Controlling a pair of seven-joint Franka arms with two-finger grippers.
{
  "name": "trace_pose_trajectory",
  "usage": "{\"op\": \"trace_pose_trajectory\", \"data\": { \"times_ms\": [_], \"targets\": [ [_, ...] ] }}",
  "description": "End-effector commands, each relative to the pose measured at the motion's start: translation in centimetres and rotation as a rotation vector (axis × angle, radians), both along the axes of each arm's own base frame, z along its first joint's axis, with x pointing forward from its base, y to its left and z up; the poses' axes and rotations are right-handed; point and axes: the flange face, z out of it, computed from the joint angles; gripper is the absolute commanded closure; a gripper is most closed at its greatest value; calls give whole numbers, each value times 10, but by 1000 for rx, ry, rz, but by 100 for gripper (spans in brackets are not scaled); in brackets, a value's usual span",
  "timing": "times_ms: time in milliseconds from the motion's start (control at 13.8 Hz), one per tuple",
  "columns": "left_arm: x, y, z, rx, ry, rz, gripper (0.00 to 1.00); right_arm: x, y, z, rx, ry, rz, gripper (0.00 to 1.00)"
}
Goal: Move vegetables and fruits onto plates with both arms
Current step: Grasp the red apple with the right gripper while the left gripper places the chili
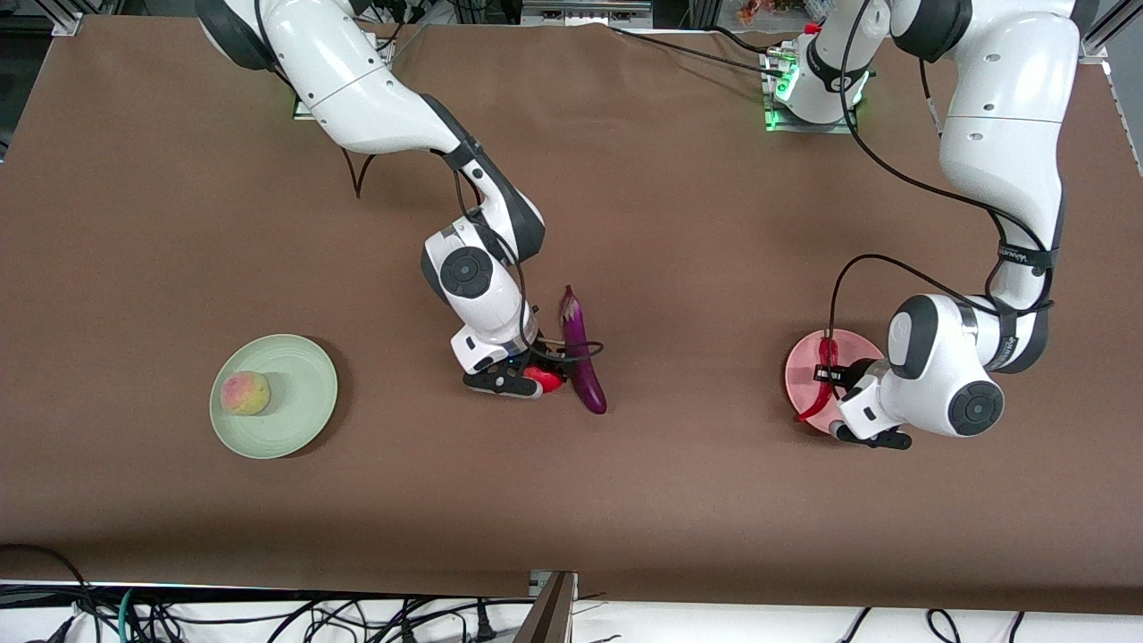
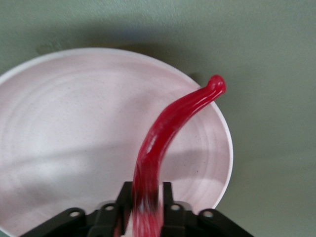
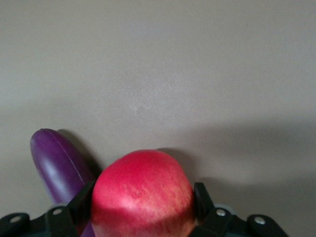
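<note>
Here, chili pepper (image 2: pixel 163 133) (over pink plate (image 2: pixel 59 128)).

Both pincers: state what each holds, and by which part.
Left pincer holds the red chili pepper around its middle, over the pink plate. Right pincer flanks the red fruit; grip unconfirmed.

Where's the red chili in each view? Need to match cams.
Front view: the red chili hangs over the pink plate, at the left hand.
Left wrist view: chili runs up from between the left hand's fingers, over the plate.
Right wrist view: not in it.
Shared landmark: pink plate.
</note>
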Motion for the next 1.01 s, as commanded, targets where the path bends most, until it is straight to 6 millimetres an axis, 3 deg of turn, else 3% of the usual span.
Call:
{"op": "trace_pose_trajectory", "data": {
  "times_ms": [0,217,435,652,942],
  "targets": [
    [-3,-1,14,0,14,4,0,6,-5,6,-33,-36,32,76],
    [2,-15,58,-34,-23,12,0,37,-56,45,-80,4,11,76],
    [0,-51,100,-63,-42,69,0,65,-136,77,-157,89,99,76],
    [-20,-127,140,-10,-10,215,0,78,-193,99,-202,140,201,76],
    [-58,-265,164,43,12,401,0,91,-269,105,-236,191,315,76]
  ]
}}
